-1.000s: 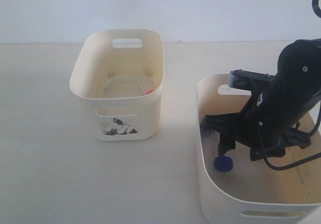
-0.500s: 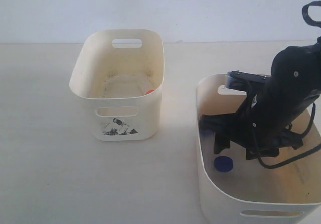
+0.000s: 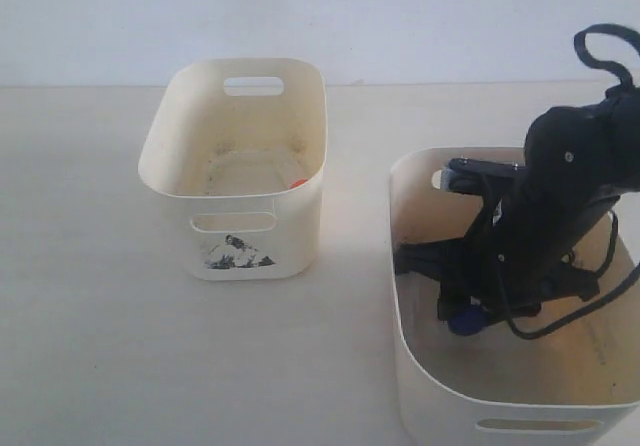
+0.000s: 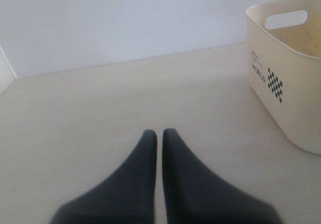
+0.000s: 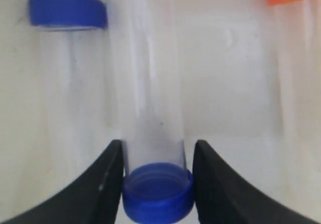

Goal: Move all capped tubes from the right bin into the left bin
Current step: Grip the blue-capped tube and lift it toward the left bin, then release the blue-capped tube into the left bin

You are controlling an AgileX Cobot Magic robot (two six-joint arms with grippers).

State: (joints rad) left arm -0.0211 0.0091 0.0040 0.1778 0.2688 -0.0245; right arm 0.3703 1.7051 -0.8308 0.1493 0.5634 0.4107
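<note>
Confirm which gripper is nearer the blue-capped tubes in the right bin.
Right. The right gripper is down inside the right bin, fingers clamping one blue-capped tube at its cap. The left gripper is over bare table, outside that bin.

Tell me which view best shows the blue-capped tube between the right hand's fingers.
Right wrist view: the tube fills the frame, between the right hand's fingers. The exterior view shows only its blue cap under the arm. The left wrist view shows none of it.
</note>
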